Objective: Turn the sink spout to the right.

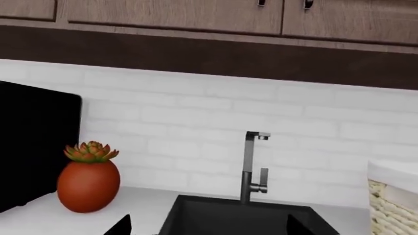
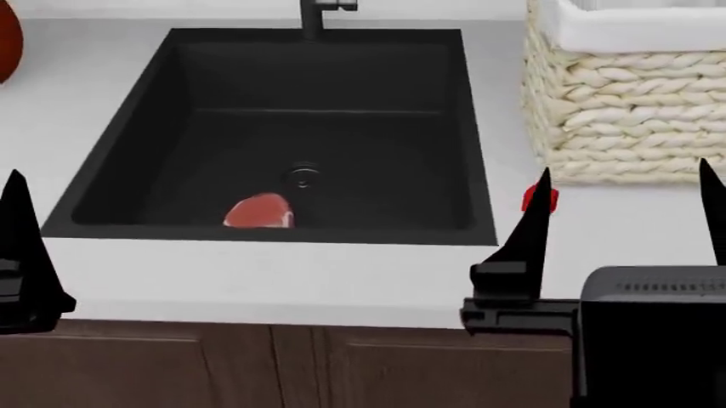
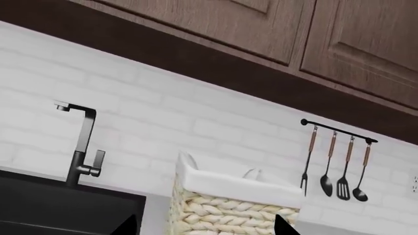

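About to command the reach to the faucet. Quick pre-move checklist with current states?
1. Sink spout located, upright at the back of the sink: ok.
2. Right gripper open, holding nothing: ok.
3. Left gripper open: ok.
4. Either gripper touching the spout: not ok, both are short of it, at the counter's front edge.
5. Woven basket beside the sink on the right arm's side, possible obstacle: cannot tell.
6. Spout's turning range: cannot tell.

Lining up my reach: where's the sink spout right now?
Head view: sink spout stands at the sink's back rim, centre, left of the woven basket.
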Available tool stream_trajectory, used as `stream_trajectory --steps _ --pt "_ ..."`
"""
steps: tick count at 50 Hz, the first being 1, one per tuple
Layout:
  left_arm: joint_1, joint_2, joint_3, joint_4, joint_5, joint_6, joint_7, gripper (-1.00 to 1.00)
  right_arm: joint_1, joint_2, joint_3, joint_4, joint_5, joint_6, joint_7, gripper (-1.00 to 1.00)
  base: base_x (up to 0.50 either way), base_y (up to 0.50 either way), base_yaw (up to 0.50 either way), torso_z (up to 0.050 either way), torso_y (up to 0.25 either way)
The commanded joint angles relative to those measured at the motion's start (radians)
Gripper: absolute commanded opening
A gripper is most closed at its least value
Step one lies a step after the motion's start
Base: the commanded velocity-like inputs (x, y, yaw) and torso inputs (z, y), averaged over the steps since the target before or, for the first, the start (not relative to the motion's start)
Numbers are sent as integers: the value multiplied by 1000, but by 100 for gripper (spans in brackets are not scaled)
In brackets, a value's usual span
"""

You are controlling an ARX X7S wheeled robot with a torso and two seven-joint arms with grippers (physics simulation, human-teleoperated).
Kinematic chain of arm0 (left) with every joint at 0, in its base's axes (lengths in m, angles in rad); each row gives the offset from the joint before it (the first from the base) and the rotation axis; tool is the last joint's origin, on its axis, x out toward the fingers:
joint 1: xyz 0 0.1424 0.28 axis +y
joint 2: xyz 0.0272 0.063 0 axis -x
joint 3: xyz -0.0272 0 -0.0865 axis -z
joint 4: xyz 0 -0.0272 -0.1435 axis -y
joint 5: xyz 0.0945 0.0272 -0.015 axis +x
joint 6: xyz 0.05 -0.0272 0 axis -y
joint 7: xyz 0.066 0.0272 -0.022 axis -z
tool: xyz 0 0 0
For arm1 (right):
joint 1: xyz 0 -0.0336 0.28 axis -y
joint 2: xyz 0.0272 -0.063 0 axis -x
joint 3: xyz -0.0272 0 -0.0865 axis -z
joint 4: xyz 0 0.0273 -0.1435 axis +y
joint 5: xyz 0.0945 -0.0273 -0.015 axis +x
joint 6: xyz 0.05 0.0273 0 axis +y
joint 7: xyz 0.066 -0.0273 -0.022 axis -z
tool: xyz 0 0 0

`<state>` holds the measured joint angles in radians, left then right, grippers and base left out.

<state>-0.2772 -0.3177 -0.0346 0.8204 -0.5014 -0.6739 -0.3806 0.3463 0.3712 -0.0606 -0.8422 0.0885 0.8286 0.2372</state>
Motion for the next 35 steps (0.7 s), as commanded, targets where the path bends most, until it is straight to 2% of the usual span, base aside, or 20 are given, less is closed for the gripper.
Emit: stream_trajectory --steps 1,35 --pt "-1 -7 3 -2 -6 4 -4 100 -17 2 -1 2 10 -18 -6 100 199 281 0 0 0" --pt "5 -29 24 -6 10 22 -19 100 -33 0 9 9 24 -21 7 100 286 247 0 0 0"
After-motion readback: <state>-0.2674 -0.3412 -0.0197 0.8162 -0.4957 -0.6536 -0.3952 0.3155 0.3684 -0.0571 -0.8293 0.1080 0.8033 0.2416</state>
